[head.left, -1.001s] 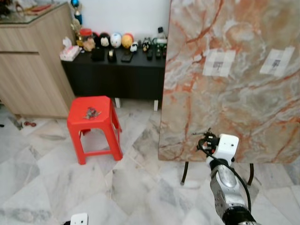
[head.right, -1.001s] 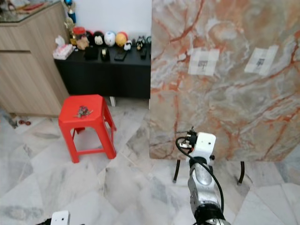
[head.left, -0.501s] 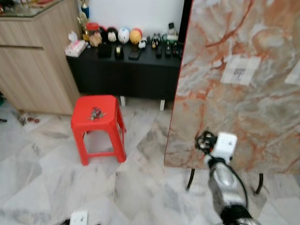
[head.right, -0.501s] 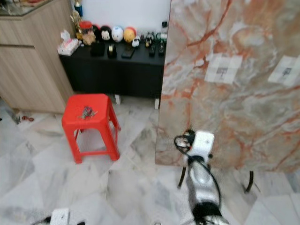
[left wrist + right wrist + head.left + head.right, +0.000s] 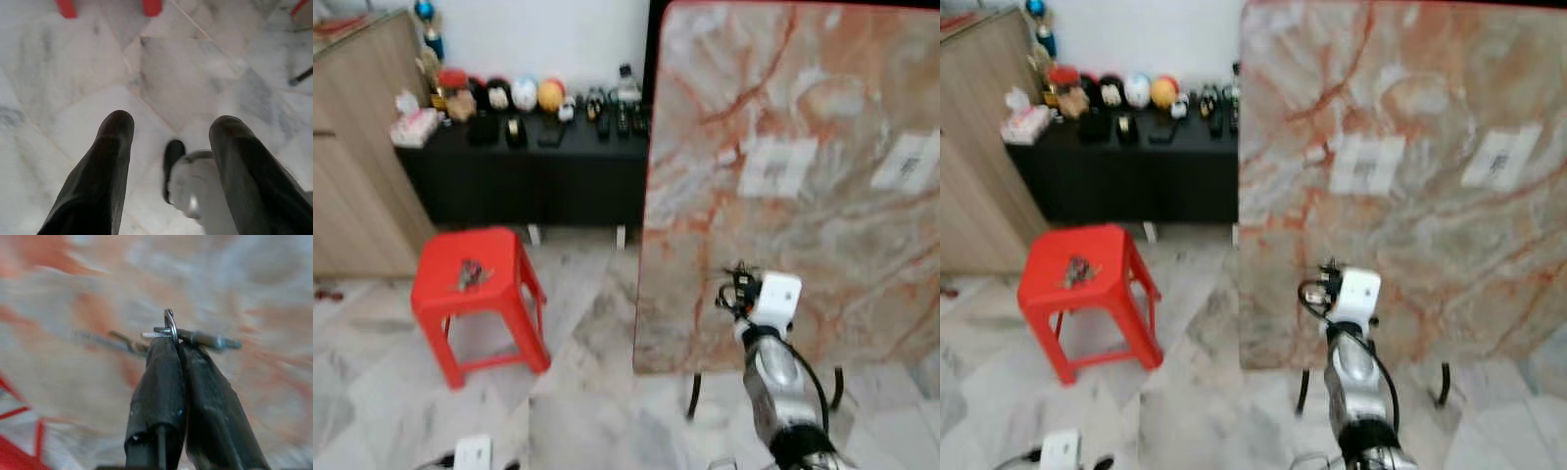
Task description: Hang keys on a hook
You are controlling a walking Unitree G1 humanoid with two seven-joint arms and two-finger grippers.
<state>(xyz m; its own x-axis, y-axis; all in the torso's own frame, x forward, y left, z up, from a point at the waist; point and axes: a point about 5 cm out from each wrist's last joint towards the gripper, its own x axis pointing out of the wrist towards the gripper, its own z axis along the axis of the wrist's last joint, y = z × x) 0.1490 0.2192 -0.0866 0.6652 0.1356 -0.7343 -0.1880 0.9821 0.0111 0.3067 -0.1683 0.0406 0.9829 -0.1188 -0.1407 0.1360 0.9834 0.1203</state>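
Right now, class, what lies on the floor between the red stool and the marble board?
In the left eye view, only bare marble floor lies between the red stool and the marble board; nothing stands on that stretch.

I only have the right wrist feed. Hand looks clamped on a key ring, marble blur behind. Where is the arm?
Observer: The right hand is raised before the big upright orange-veined marble board.
Operator: More keys around?
Observer: Yes, a small bunch of keys lies on the red plastic stool, to the robot's left.
Operator: Left hand?
Observer: The left hand hangs low over the white marble floor, fingers open, holding nothing.
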